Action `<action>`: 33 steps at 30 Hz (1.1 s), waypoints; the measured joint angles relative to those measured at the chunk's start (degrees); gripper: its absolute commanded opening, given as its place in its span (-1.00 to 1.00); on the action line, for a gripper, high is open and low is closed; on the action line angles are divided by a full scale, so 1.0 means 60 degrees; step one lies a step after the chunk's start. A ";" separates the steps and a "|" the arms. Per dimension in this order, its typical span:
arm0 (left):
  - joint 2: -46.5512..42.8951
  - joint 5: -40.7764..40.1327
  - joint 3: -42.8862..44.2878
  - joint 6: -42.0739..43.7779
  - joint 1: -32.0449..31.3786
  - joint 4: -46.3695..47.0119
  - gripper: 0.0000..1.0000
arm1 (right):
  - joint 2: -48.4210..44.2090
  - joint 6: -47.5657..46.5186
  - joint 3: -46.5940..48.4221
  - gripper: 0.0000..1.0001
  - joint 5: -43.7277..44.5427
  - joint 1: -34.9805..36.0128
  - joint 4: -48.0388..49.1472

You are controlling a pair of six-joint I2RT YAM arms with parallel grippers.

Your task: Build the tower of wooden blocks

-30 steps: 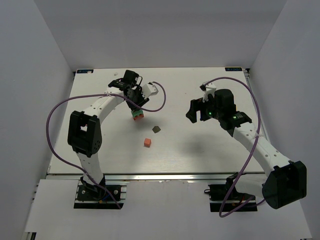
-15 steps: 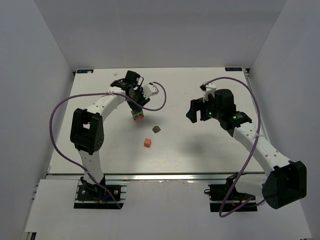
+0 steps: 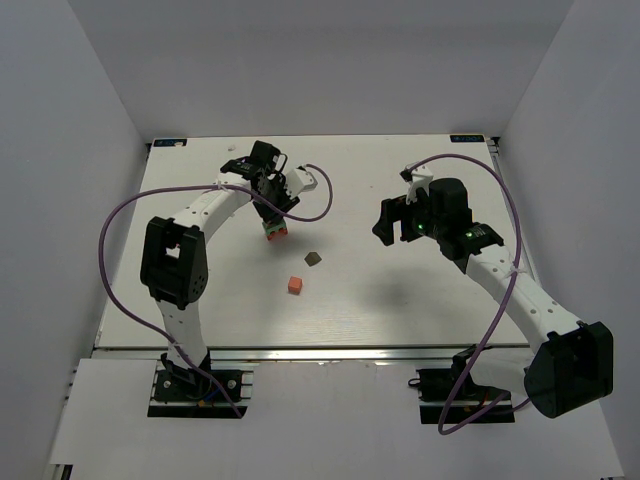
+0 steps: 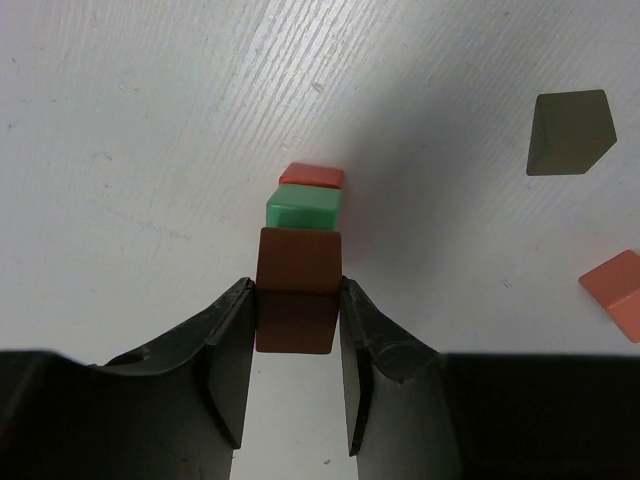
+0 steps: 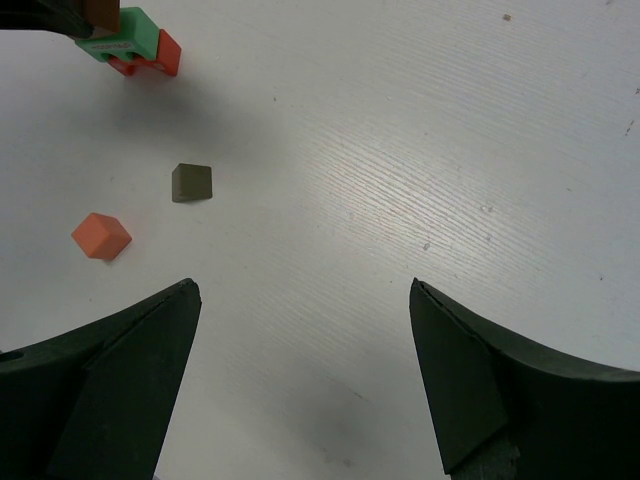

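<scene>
The fingers of the left gripper were closed flat on two opposite faces of a brown block, its longer side running along the line of the fingers. Directly beyond that block, on the same line, lay a green slab over a red piece, so the tower sat straight under the grip at the rear left of the table. Whether the brown block was fully seated on the slab could not be determined.

A second dark block and an orange cube lay loose, apart from each other, on the side towards the right arm.

The right gripper hung well clear with its jaws spread wide, holding nothing. Judgement: the left gripper stood nearer both loose pieces.
</scene>
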 measured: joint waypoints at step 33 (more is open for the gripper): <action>0.0000 -0.0036 0.0000 -0.0109 0.0000 -0.0029 0.05 | 0.0000 -0.0022 -0.0018 0.79 0.0029 0.0000 0.0004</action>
